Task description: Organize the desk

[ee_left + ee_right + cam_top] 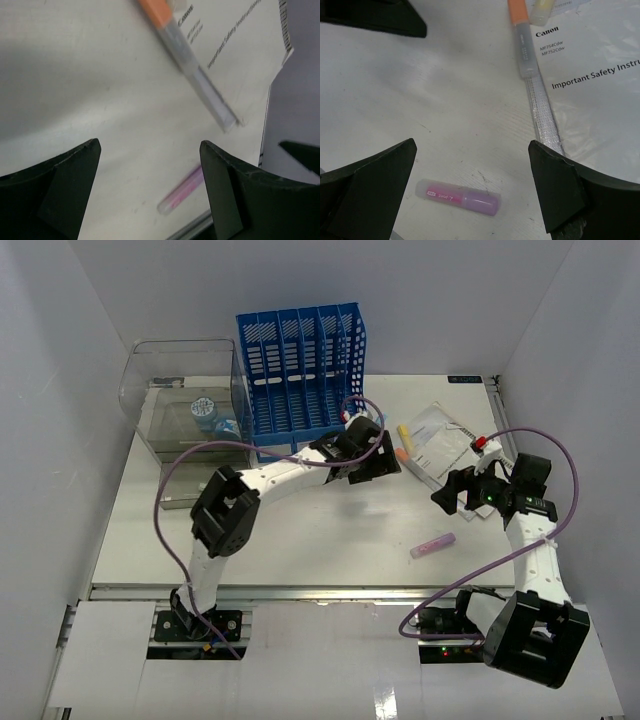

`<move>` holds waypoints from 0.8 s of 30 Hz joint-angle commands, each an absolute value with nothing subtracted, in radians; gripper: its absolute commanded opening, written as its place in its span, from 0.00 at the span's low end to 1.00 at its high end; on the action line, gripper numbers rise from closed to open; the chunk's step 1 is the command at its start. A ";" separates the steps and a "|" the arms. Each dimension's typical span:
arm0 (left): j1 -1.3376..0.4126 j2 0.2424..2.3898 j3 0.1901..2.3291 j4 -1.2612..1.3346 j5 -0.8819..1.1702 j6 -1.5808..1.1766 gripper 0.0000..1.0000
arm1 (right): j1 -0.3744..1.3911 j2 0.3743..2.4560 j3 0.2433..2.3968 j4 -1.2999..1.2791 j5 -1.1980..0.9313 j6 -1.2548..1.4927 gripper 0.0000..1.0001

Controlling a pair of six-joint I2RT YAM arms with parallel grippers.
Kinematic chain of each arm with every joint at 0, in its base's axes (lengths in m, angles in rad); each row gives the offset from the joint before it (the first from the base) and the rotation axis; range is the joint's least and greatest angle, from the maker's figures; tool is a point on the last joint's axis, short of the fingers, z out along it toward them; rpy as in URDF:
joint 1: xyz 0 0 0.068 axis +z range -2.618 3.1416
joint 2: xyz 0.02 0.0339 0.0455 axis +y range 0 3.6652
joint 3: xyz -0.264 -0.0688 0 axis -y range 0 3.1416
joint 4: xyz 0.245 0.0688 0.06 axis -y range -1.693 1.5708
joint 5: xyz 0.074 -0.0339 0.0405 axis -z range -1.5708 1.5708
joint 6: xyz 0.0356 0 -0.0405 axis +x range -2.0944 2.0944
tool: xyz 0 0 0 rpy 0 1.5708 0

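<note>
From above, the large flat white desk is filling a white-walled booth and carrying a blue slotted plastic rack and a clear plastic box at its far left. The left gripper's camera is showing its jaws standing apart over the tabletop. The right gripper's camera is showing its jaws apart near a short pink highlighter.

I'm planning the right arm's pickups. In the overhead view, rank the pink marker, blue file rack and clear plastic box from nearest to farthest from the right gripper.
Measured from the right gripper:
1. pink marker, close by, toward the table's near edge.
2. blue file rack, well off to the left, at the back.
3. clear plastic box, farthest, in the back-left corner.
</note>
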State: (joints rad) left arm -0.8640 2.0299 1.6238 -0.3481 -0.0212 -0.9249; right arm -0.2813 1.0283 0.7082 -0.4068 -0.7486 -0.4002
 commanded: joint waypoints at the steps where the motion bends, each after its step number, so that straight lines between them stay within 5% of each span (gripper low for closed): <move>1: -0.868 2.196 1.925 -0.524 -0.101 -0.963 0.90 | -0.290 1.045 0.714 -0.361 -0.694 -0.368 1.00; 5: -0.868 2.313 2.108 -0.563 -0.074 -0.935 0.88 | -0.291 1.022 0.737 -0.425 -0.831 -0.494 0.98; 7: -0.867 2.322 2.121 -0.535 -0.006 -0.879 0.86 | -0.291 1.002 0.747 -0.551 -0.979 -0.785 0.97; 12: -0.867 2.201 1.858 -0.352 0.233 -0.631 0.88 | -0.291 0.903 0.752 -0.749 -0.969 -1.265 0.94; 18: -0.871 1.978 1.407 -0.087 0.499 -0.442 0.96 | -0.302 0.916 0.753 -0.627 -0.851 -1.049 0.99; 24: -0.957 1.940 1.325 -0.008 0.475 -0.358 0.98 | -0.342 0.920 0.698 -0.449 -0.793 -0.686 1.00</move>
